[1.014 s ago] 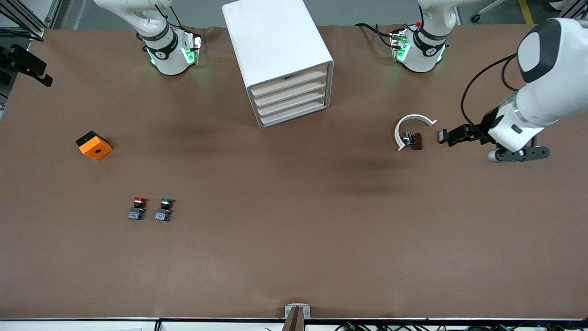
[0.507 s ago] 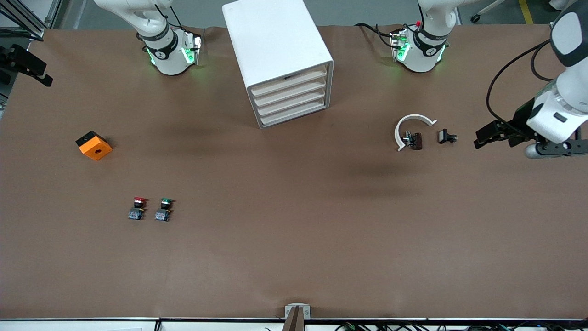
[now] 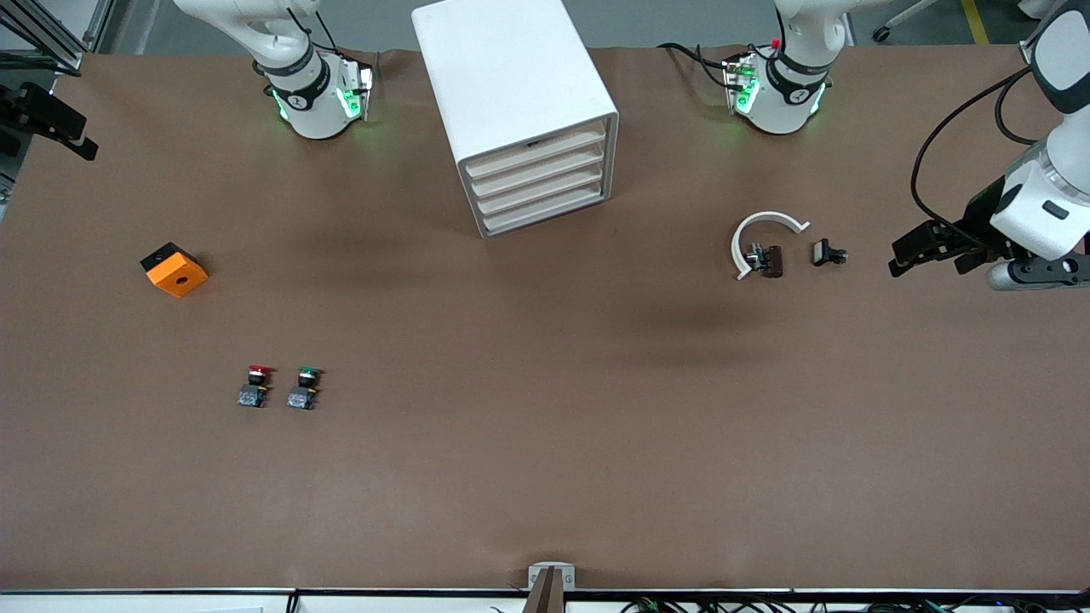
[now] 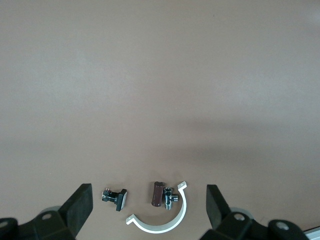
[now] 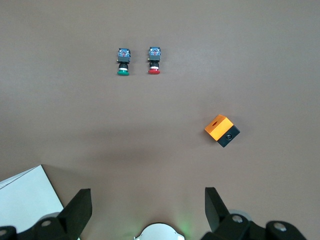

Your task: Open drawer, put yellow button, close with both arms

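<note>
Drawer: the drawer (image 3: 536,151) is the top one of four in the white cabinet (image 3: 519,102), upper centre of the front view. I see it flush with the three below it, fully shut.
Yellow button: I find no yellow cap in any view. In the lower part of the front view, toward the right arm's end of the table, there are only the red button (image 3: 255,386) and the green button (image 3: 305,387), side by side. It may be inside the shut cabinet, but I cannot tell.
Left gripper: the left gripper (image 3: 901,255) hangs high over the table at the left arm's end, jaws spread wide and holding nothing. The small black part (image 3: 826,252) and the white curved clip (image 3: 754,234) lie near it, apart from its fingers.
Right gripper: the right gripper (image 5: 147,197) is over the table's edge at the right arm's end, jaws wide apart and empty. This arm waits.
Other: an orange block (image 3: 174,269) sits toward the right arm's end.
Step in hand: my guess is either nothing is begun or everything is finished.
Next move: I would pull the top drawer open and check for the button.
</note>
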